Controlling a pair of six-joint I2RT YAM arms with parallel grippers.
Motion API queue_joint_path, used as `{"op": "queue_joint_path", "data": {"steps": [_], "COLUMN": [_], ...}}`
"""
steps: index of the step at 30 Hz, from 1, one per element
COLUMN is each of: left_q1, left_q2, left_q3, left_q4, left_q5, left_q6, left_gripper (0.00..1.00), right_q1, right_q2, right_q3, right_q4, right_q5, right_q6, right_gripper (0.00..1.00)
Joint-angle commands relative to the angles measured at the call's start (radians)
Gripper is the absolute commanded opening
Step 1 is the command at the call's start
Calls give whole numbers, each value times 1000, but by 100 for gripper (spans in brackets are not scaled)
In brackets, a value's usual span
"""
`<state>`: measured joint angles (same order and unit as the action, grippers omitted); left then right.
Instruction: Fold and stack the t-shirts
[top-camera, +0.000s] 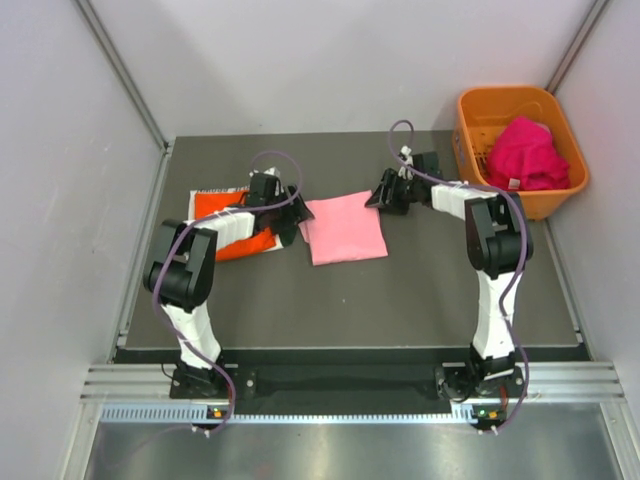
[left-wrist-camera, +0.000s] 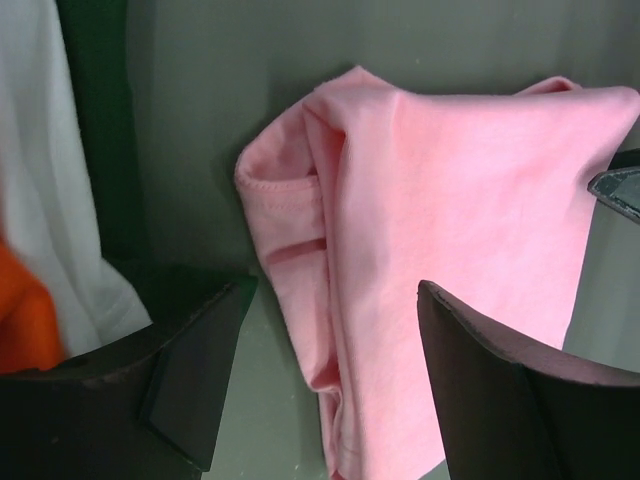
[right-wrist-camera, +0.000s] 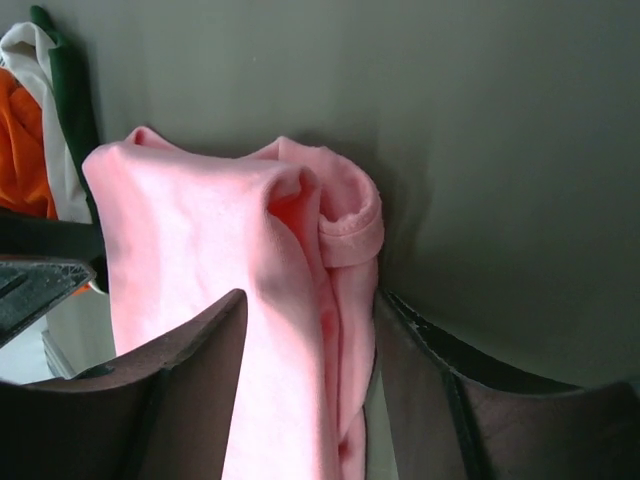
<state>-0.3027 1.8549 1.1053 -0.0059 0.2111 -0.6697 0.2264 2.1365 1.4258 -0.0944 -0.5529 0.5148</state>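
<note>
The light pink t-shirt (top-camera: 345, 228) lies folded in a rectangle mid-table. My left gripper (top-camera: 298, 222) is at its left edge. In the left wrist view the gripper (left-wrist-camera: 330, 400) is open, with the shirt's folded edge (left-wrist-camera: 440, 200) between the fingers and a gap on the left side. My right gripper (top-camera: 385, 195) is at the shirt's far right corner. In the right wrist view it (right-wrist-camera: 310, 400) is open and straddles the bunched pink edge (right-wrist-camera: 200, 230), and the cloth touches both fingers. The orange t-shirt (top-camera: 235, 225) lies at the left on white and dark green cloth (left-wrist-camera: 40, 180).
An orange plastic basket (top-camera: 478, 108) stands at the back right corner with magenta shirts (top-camera: 525, 152) in it. Grey walls close in the table on the left, the back and the right.
</note>
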Motion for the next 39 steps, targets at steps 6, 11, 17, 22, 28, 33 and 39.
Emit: {"op": "queue_joint_path", "data": {"steps": [6,11,17,22,28,33,39], "left_q1": [-4,-7,-9,-18,-18,-18,-21], "left_q2": [82,95,144,178,182,173,285], "left_q3": [97,110,146,192,197,197,295], "left_q4": [27,11,-16,-52,-121,-140,-143], "left_q5": [21,-15,-7,-27,-114,-148,-50], "left_q6": [-27,-14,-13,-16,-11,-2,-10], "left_gripper": [73,72,67,61,63,60,35], "right_q1": [25,27,27,25,27,28,53], "right_q2": [39,59,13,-1,-20,-36,-55], "right_q3": [55,96,45,42,47,48,51], "right_q4": [-51,-83,-56,-48,-50,-57,-76], "right_q5": [10,18,64,57,57,70,102], "right_q6": [1,-6,-4,2,-1,-7,-16], "right_gripper": [50,19,8,8,8,7,7]}}
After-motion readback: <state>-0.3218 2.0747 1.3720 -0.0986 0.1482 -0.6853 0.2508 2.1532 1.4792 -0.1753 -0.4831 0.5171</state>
